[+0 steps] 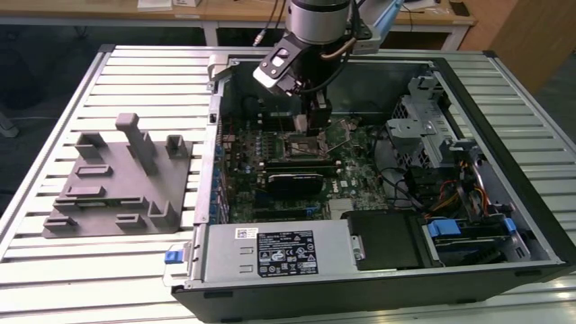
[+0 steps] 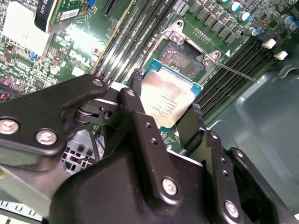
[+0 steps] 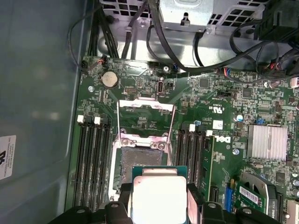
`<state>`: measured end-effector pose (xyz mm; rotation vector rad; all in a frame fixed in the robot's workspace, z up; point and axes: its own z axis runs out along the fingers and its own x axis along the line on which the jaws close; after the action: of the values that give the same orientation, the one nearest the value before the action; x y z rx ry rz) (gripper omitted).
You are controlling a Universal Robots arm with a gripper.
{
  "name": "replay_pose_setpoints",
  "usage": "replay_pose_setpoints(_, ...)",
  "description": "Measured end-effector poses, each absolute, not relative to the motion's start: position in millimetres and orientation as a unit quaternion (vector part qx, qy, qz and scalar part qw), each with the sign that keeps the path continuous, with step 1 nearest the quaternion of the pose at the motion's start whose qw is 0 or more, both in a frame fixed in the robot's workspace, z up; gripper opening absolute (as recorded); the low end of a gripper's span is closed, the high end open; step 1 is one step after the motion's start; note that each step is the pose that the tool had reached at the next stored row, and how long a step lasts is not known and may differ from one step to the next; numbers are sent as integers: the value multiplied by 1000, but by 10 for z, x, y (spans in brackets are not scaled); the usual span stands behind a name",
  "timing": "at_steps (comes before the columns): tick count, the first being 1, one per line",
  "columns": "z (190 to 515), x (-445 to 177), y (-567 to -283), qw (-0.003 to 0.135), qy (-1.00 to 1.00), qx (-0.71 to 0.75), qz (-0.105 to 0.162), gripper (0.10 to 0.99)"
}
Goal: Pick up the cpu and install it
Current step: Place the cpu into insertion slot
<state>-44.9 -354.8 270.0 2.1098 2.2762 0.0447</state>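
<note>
Clamping the cpu (image 2: 170, 100) by two opposite edges, your gripper (image 2: 166, 93) is hanging inside the open computer case (image 1: 360, 300), and its black fingers (image 2: 140, 121) are pressing on the chip's green border from either side. You are holding the chip with its pale metal top facing the wrist cameras, level or close to it. In the first wrist view the cpu (image 3: 159, 198) is sitting between the fingers of the gripper (image 3: 159, 201) and overlapping one edge of the socket (image 3: 140, 158). In the second wrist view it is hanging off to one side of the socket (image 2: 182, 56), so you are not holding it squarely over the opening. It seems to be riding clear above the motherboard (image 3: 224, 93), though the height is hard to judge from these angles. The socket's metal load plate (image 3: 145, 102) is standing open, and dark memory slots (image 3: 91, 163) are running along both sides of the socket. In the exterior view your gripper (image 1: 315, 118) is reaching down near the far wall of the case, which is lying on its side and taking up the half of the slatted table (image 1: 90, 283) toward the exterior view's right. A grey fixture (image 1: 117, 182) is resting on the table well apart from the gripper, near the edge at the exterior view's left.
</note>
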Motion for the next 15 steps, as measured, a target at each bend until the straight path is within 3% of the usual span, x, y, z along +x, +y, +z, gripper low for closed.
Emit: replay_pose_setpoints(15,2630,-449,-3548,21,733,680,12,541)
